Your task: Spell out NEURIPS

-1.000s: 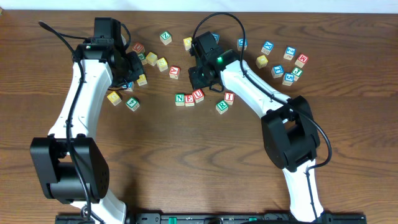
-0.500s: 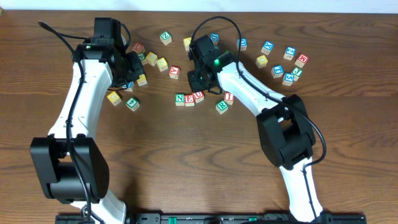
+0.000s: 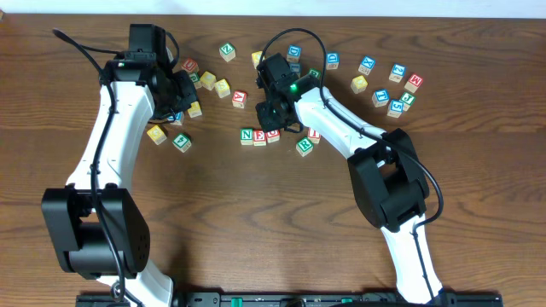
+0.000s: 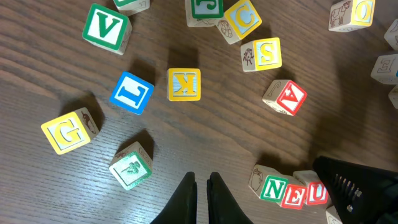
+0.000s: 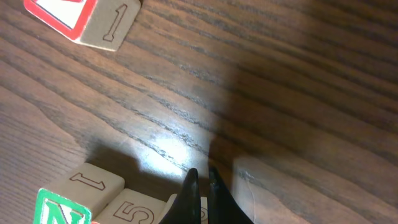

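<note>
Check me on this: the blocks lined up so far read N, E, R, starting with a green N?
Not quite: the third block is the U cube, not an R. The left wrist view shows the green N cube, then the E cube, then the U.

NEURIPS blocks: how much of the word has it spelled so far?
Done: N, E, U sit in a row. In hand: the right hand, shut and empty, is down at that row's U end. Left: R and I lie loose nearby, S further off; P I can't spot.
</note>
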You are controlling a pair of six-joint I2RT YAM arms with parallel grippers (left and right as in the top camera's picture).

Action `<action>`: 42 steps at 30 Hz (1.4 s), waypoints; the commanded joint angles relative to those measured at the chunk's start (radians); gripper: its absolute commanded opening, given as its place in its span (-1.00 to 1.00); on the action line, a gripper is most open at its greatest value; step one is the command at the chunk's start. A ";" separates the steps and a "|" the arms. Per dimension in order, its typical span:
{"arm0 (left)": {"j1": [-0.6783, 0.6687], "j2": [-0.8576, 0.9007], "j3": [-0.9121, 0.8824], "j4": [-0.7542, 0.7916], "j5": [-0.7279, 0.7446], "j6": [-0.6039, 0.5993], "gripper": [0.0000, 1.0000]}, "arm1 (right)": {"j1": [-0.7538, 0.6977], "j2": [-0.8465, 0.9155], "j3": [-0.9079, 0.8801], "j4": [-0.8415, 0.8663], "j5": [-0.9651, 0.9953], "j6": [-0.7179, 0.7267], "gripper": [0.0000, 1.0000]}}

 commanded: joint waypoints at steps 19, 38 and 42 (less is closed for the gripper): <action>0.002 0.013 -0.008 -0.002 -0.013 0.017 -0.84 | 0.004 0.016 -0.006 -0.035 -0.012 0.017 -0.98; 0.002 0.013 -0.008 -0.002 -0.013 0.016 -0.84 | -0.051 -0.037 0.044 -0.058 -0.014 0.011 -0.93; 0.002 0.013 -0.008 -0.002 -0.013 0.016 -0.84 | -0.066 -0.042 0.044 -0.130 -0.014 0.025 -0.95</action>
